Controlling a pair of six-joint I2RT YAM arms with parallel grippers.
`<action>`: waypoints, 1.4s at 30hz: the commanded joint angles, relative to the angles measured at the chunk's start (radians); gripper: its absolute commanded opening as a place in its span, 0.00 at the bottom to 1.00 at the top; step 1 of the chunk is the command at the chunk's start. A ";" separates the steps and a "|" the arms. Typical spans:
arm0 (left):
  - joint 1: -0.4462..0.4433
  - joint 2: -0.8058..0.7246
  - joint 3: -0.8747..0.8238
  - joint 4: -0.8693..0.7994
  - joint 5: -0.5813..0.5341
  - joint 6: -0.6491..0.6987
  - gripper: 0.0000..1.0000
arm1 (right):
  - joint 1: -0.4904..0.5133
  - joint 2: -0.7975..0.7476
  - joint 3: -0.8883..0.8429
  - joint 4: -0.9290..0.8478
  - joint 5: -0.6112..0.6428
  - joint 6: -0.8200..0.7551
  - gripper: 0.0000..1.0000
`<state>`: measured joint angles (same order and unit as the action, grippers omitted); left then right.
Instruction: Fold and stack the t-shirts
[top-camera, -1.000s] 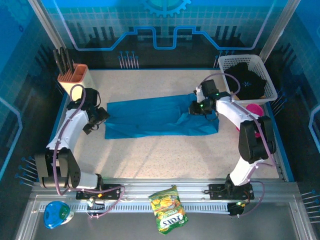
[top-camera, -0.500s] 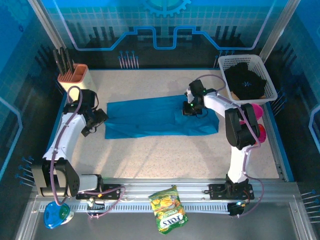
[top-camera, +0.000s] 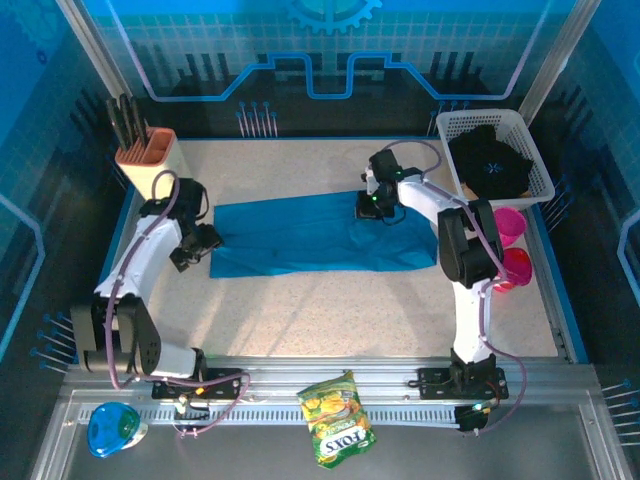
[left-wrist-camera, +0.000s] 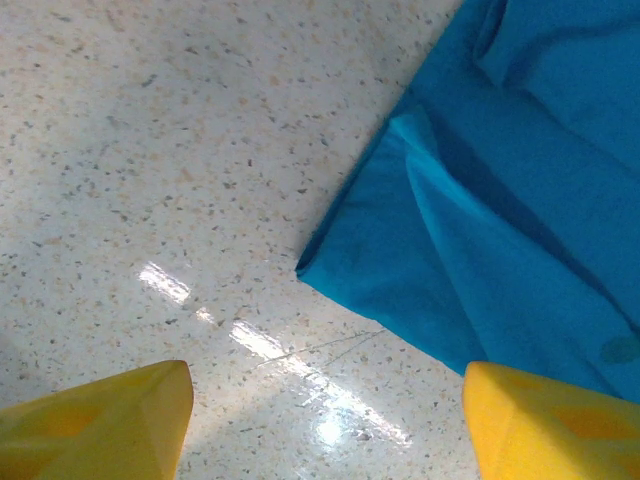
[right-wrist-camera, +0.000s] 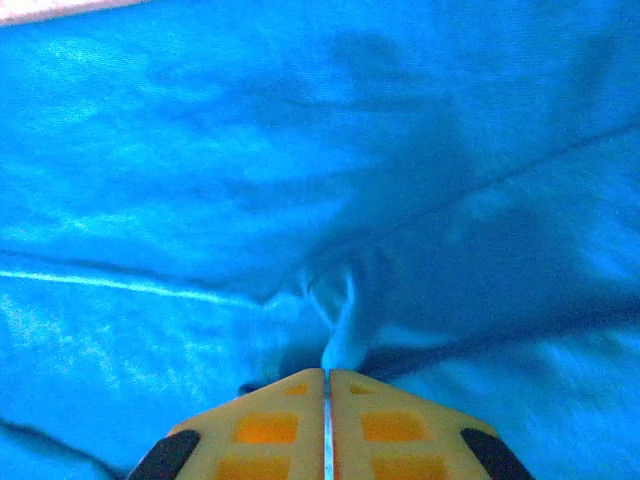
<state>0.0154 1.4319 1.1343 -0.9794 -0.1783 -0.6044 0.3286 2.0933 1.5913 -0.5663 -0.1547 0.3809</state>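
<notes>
Just ahead of the left tool (left-wrist-camera: 325, 405), a little to its right, lies a corner of the large teal-blue fabric t-shirt (left-wrist-camera: 500, 230); this tool stands released and empty. The shirt's long axis runs across the desk (left-wrist-camera: 150, 150) toward the right tool (right-wrist-camera: 327, 378), which is clenched on a raised fold.

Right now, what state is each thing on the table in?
teal t-shirt: laid flat in a long strip
black t-shirt: bunched in the white basket
left claw: open, over bare table beside the teal t-shirt's corner
right claw: shut on a pinch of the teal t-shirt
knife block: upright, knives in it
</notes>
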 joint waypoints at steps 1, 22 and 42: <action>-0.037 0.093 0.122 -0.005 0.010 0.036 0.70 | 0.004 -0.180 -0.060 -0.040 0.047 -0.023 0.13; -0.091 0.862 0.715 -0.094 -0.007 0.134 0.55 | -0.072 -0.500 -0.576 -0.087 0.205 0.237 0.00; -0.147 0.521 0.131 0.079 0.021 0.044 0.55 | -0.145 0.101 0.085 -0.242 0.134 0.031 0.00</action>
<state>-0.1020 1.9900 1.3624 -0.8814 -0.1867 -0.5247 0.1978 2.1166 1.5646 -0.7258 0.0124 0.4889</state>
